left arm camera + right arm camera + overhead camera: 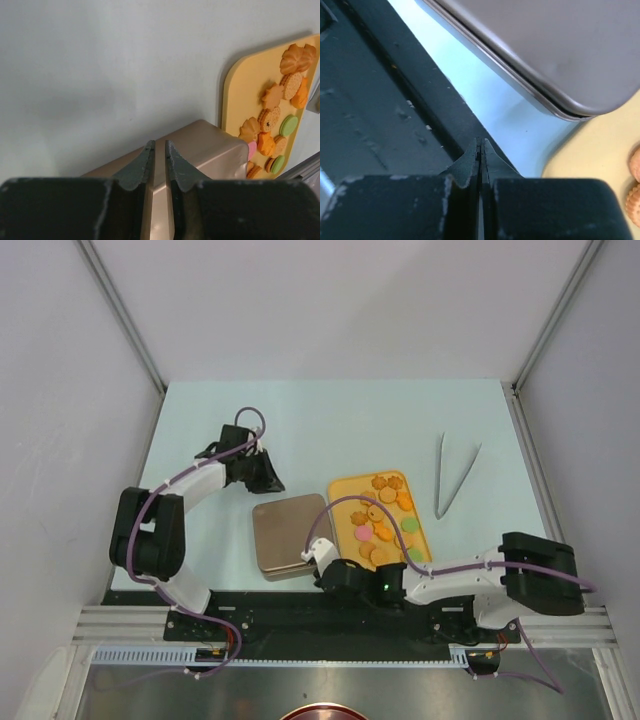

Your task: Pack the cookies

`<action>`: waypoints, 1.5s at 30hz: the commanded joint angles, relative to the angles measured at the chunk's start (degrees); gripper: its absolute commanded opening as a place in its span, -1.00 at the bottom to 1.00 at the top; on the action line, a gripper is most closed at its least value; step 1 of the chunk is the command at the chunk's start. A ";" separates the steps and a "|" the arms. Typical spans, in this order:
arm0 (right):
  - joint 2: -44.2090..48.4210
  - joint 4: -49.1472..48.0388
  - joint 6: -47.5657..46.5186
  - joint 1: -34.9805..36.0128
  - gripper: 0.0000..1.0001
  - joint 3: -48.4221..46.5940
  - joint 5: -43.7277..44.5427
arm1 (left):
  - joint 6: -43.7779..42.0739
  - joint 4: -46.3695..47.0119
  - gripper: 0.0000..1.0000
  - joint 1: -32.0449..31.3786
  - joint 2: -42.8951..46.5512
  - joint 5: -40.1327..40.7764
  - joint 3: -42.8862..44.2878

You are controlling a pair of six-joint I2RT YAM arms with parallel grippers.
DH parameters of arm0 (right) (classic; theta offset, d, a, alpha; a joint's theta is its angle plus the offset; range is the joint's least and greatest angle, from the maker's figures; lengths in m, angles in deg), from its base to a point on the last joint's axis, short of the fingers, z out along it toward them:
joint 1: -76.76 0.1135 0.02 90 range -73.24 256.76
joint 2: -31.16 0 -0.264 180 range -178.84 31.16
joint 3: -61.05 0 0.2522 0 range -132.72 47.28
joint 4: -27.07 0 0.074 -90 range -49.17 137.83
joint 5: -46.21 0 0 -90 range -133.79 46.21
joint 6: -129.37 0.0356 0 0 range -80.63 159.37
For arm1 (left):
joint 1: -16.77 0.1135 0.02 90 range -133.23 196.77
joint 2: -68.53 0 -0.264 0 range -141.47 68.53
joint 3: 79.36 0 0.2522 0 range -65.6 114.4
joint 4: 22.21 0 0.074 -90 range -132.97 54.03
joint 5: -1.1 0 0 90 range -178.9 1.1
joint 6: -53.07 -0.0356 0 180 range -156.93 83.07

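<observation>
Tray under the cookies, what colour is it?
Yellow-orange. The tray shows best in the left wrist view.

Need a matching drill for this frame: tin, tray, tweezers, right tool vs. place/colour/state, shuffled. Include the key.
Column one:
1. tin
2. tray
3. tweezers
4. right tool

Column two:
A. shut, nothing held
B. brown, left of the tray
C. yellow, cookies on it
D. lying right of the tray

Pairs: 1-B, 2-C, 3-D, 4-A
</observation>
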 commanded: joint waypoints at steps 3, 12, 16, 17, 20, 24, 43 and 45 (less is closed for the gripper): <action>-4.55 -13.75 -4.16 6.93 -1.00 4.25 16.59 | -2.34 -0.53 -0.65 -0.45 0.24 -1.49 2.64; -7.89 -20.53 -6.70 11.34 -1.00 6.63 29.54 | -1.82 0.43 -0.66 -0.71 -0.73 -3.69 2.12; -7.63 -23.08 -8.55 10.82 -1.00 6.72 30.42 | -2.08 0.08 -0.69 -1.24 -0.38 -4.04 1.68; -7.46 -24.31 -8.72 10.47 -1.00 6.72 30.51 | -2.17 0.08 -0.70 -1.50 -0.29 -4.21 1.59; -7.80 -26.42 -10.04 9.94 -1.00 6.72 30.51 | -2.52 -0.18 -0.71 -2.29 -0.46 -4.30 1.50; -9.30 -28.53 -11.18 9.41 -1.00 6.72 29.28 | -2.61 -0.45 -0.73 -2.82 -0.73 -4.48 1.50; -13.26 -36.01 -12.86 5.10 -1.00 6.46 25.06 | -3.22 -1.41 -0.81 -5.72 -0.73 -3.95 0.80; -13.34 -36.01 -12.94 5.01 -1.00 6.46 24.88 | -3.22 -1.50 -0.81 -5.98 -0.73 -3.95 0.88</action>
